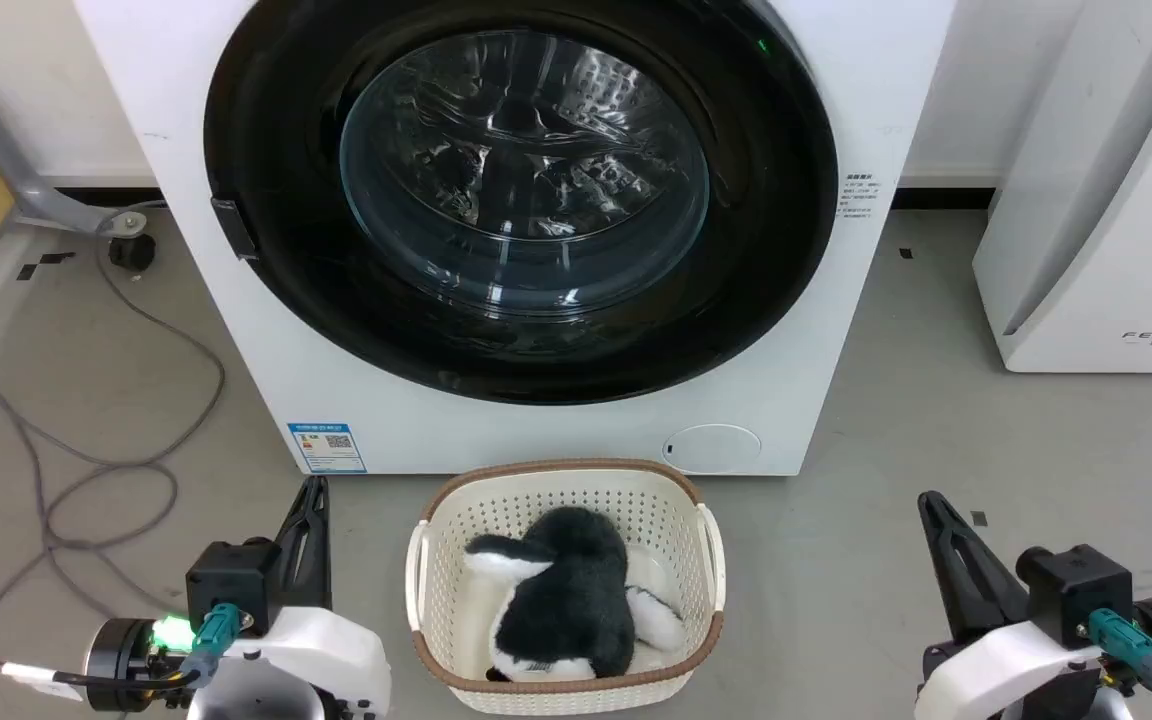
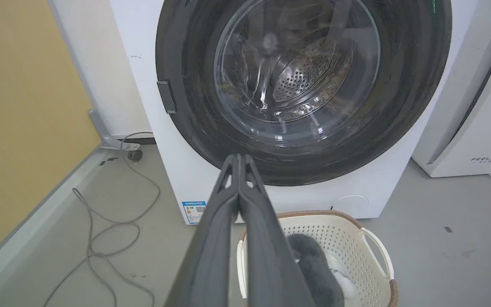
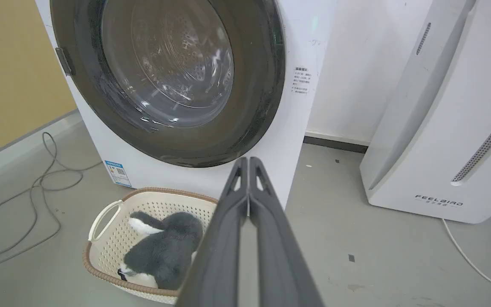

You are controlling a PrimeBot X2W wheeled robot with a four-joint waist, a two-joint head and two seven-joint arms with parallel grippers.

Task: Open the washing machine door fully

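In the head view, the washing machine door [image 1: 521,200] lies closed flush against the washing machine [image 1: 536,435] at 12 o'clock. The left claw [image 1: 314,492] is at 7 o'clock and the right claw [image 1: 928,503] at 5 o'clock. A basket [image 1: 566,468] holding a plush toy [image 1: 566,590] sits at 6 o'clock.

In the left wrist view, the left claw's fingers press together, empty, below the door's lower rim.

In the right wrist view, the right claw is likewise pinched closed and empty. The door is at 11 o'clock and a white appliance [image 3: 441,128] at 3 o'clock.
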